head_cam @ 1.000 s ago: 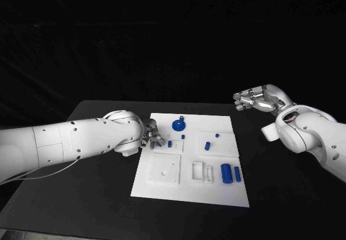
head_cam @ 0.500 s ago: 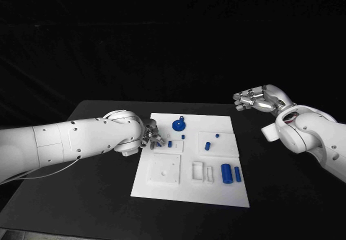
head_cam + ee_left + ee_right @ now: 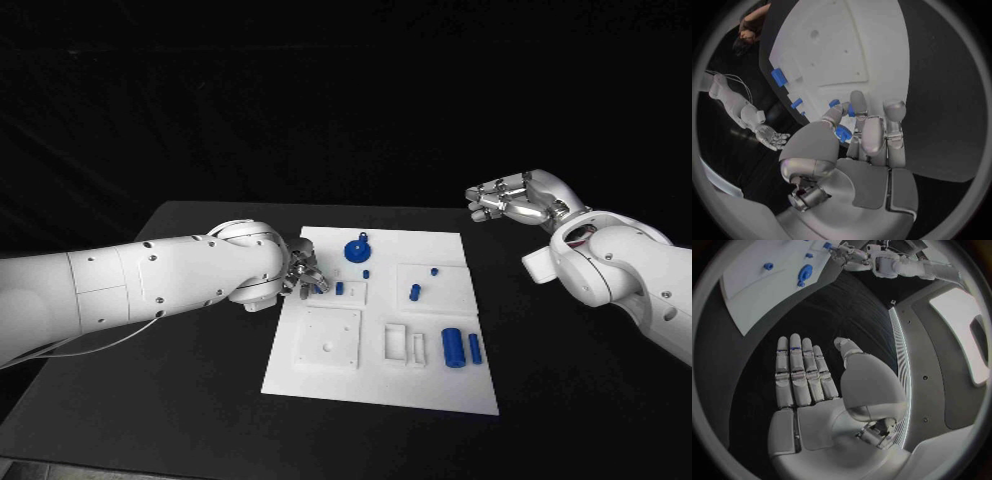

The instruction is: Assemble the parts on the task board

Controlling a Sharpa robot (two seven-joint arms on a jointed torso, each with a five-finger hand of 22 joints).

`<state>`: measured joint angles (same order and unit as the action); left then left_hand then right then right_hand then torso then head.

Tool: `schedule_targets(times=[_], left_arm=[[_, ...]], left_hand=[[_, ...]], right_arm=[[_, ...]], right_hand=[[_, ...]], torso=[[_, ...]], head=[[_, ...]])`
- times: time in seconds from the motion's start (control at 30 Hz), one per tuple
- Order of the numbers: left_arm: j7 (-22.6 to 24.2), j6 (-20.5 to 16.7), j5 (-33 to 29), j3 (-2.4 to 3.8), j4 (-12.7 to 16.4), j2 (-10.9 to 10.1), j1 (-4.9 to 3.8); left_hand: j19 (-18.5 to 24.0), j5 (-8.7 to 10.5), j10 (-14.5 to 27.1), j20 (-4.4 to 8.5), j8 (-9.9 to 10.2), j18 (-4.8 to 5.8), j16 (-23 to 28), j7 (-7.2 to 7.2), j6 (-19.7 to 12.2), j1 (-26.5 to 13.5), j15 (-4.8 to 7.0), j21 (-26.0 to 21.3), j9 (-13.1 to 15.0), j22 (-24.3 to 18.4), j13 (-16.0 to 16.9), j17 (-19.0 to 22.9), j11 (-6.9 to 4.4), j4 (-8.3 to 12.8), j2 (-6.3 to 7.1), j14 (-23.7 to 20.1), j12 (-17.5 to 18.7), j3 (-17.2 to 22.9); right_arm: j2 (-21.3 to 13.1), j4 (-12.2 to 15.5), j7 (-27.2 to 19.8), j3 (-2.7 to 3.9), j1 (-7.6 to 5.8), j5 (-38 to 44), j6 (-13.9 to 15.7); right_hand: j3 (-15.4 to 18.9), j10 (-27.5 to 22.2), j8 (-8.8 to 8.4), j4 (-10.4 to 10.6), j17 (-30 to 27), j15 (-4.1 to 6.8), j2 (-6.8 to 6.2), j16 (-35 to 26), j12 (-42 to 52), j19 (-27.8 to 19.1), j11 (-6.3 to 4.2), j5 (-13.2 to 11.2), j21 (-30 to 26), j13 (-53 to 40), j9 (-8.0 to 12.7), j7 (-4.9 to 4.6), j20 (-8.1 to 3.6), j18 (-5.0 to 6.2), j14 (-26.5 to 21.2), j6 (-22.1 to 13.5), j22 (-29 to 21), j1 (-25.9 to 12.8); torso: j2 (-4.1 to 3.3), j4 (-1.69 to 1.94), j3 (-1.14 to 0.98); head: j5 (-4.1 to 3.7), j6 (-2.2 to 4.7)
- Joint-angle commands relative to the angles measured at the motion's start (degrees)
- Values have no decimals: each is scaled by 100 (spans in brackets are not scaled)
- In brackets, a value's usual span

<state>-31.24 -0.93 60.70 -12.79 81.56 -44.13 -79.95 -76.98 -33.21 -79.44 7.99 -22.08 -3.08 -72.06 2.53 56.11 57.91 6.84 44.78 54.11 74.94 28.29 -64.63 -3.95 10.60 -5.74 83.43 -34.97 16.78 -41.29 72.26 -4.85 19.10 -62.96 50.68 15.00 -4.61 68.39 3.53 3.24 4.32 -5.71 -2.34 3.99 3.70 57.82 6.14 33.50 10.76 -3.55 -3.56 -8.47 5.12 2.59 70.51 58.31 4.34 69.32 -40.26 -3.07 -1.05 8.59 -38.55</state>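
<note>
Task board [image 3: 378,385] and its blue parts have not moved in the last second: left hand [image 3: 303,275] still pinches a blue part [image 3: 842,133] at the board's edge, right hand [image 3: 814,385] stays spread empty, so no progress.

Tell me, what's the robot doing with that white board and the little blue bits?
The robot is putting small blue pieces together on the white board in the middle of the black table. Its left hand is at the board's left edge and grips a blue piece between its fingers. Its right hand is off to the side, away from the board, open and holding nothing. Other blue pieces lie on the board.
</note>
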Motion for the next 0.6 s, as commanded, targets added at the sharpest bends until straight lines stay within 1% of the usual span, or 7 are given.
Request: schedule_targets(times=[0.03,0.2,0.27,0.37,0.43,0.5,0.6], left_arm=[[-121,397,28,-49,-29,42,62],[-140,507,122,-53,-66,87,63],[-150,551,146,-56,-76,100,64],[-160,605,164,-60,-84,113,67],[-164,633,167,-63,-86,117,69],[-166,661,166,-65,-90,121,71],[-162,670,159,-67,-95,122,73]], left_hand=[[-27,-19,9,13,26,40,13,-282,277,72,12,32,-27,314,13,8,-24,115,-15,11,2,116],[-13,-6,26,14,38,39,17,-282,267,75,13,33,-43,308,23,19,-22,70,8,4,-6,93],[-19,-1,29,18,50,38,22,-283,257,56,18,43,-53,310,24,29,-24,42,20,2,-7,76],[-21,5,40,24,86,43,31,-287,253,41,23,48,-103,307,29,46,-26,-21,64,0,-10,38],[-24,15,38,26,104,47,27,-290,259,45,24,55,-140,308,32,47,-28,-56,92,2,-15,17],[-23,24,39,27,118,49,25,-294,263,40,24,50,-174,305,33,52,-29,-96,126,1,-16,-13],[-24,35,43,29,128,54,23,-301,270,19,26,46,-211,305,36,58,-31,-164,173,2,-19,-59]], right_arm=[[7,2,-48,6,3,44,-69],[9,-2,-48,6,4,44,-72],[11,-5,-48,6,5,43,-72],[14,-6,-49,6,5,43,-75],[16,-8,-50,6,6,42,-76],[17,-10,-50,6,7,42,-78],[15,-10,-51,6,7,41,-79]], right_hand=[[11,-22,4,22,-8,8,14,-28,-26,-25,1,21,-32,3,-9,14,-16,-10,-43,-36,-8,1],[11,-22,4,22,-8,8,14,-28,-26,-25,1,21,-32,3,-9,14,-16,-10,-43,-36,-8,1],[11,-22,4,22,-8,8,14,-28,-26,-25,1,21,-32,3,-9,14,-16,-10,-43,-36,-8,1],[17,-26,3,30,-8,7,15,-28,-26,-26,3,27,-33,3,-8,13,-14,-10,-44,-39,-9,-4],[17,-26,3,30,-8,7,15,-28,-26,-26,3,27,-33,3,-8,13,-14,-10,-44,-39,-9,-4],[17,-26,3,30,-8,7,15,-28,-26,-26,3,27,-33,3,-8,13,-14,-10,-44,-39,-9,-4],[17,-26,3,30,-8,7,15,-28,-26,-26,3,27,-33,3,-8,13,-14,-10,-44,-39,-9,-4]], torso=[[-1,-9,-5],[-3,-5,1],[-2,-5,0],[0,-2,-4],[0,-1,-4],[-1,2,2],[1,3,-1]], head=[[-2,-5],[-12,-20],[-14,-24],[-16,-33],[-19,-34],[-20,-36],[-19,-36]])
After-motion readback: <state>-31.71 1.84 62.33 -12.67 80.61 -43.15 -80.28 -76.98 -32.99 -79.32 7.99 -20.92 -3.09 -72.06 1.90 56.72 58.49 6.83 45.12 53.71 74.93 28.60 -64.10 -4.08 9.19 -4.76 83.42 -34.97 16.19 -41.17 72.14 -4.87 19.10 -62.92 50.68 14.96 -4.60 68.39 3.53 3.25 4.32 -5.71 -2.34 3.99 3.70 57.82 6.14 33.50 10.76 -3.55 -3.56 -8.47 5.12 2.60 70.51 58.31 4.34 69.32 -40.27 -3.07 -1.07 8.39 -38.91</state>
